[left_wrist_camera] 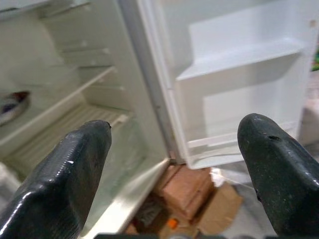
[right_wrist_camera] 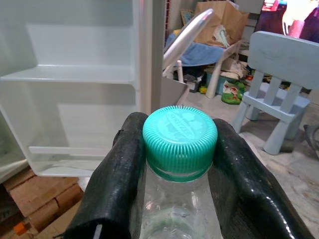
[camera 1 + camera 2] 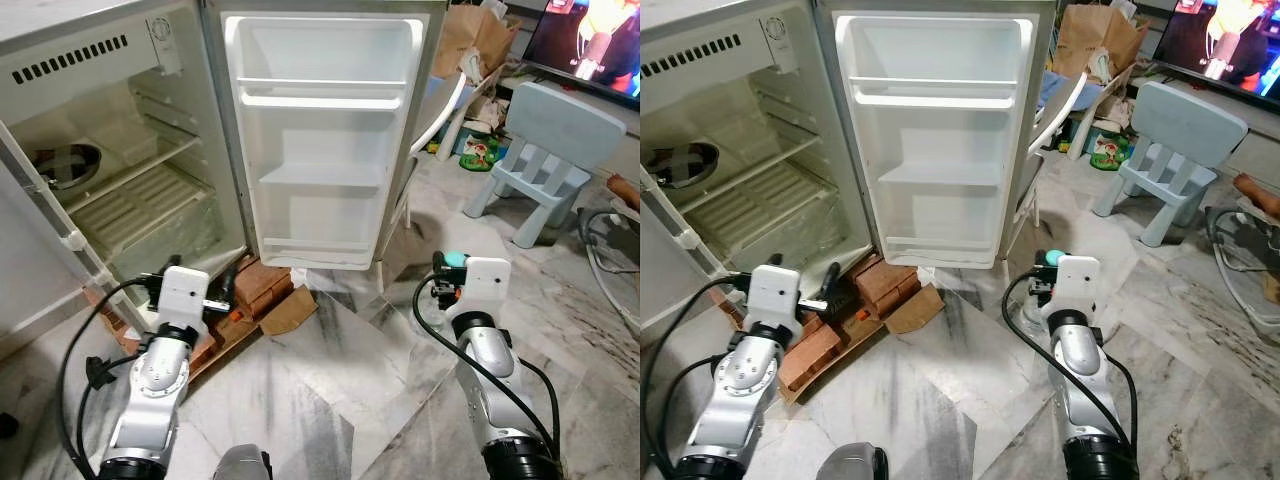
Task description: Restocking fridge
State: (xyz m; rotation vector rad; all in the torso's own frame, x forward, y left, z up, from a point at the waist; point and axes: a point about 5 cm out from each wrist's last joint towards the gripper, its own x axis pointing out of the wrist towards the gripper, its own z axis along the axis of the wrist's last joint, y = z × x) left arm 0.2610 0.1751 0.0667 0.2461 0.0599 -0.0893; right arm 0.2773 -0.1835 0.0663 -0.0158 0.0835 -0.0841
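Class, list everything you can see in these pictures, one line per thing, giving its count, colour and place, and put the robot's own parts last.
fridge: one, white, left, open.
fridge door: one, white, swung open, shelves bare.
dark bowl: one, on a fridge shelf.
bricks: several, reddish, under the fridge's front.
cardboard piece: one, brown, on the floor by the bricks.
child's chair: one, pale blue, right.
paper bag: one, brown, behind the door.
screen: one, lit, far right.
floor: grey marble.
bottle: one, clear with green cap, in the right gripper.
left gripper: black fingers open, toward the fridge.
right gripper: shut on the bottle.
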